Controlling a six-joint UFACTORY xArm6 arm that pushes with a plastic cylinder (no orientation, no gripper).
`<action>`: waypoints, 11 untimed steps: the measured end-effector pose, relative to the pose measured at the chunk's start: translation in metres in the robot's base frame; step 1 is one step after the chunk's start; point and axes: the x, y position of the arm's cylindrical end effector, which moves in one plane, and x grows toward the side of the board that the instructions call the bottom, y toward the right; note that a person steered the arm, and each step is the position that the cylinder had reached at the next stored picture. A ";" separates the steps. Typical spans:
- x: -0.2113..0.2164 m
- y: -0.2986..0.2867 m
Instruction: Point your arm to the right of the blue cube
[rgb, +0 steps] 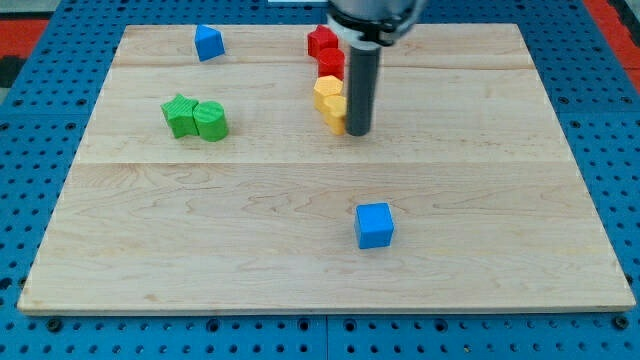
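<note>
The blue cube (374, 225) lies on the wooden board (200, 230) below the middle, a little to the view's right. My tip (359, 132) stands well above the cube in the view, slightly to its left. The rod touches or nearly touches the right side of two yellow blocks (331, 100).
Two red blocks (325, 50) sit above the yellow ones near the view's top. A second blue block (208, 43), not a plain cube, lies at the top left. Two green blocks (195, 118), one star-like and one round, lie at the left.
</note>
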 end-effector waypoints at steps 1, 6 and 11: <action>-0.005 0.000; 0.010 0.056; 0.176 0.093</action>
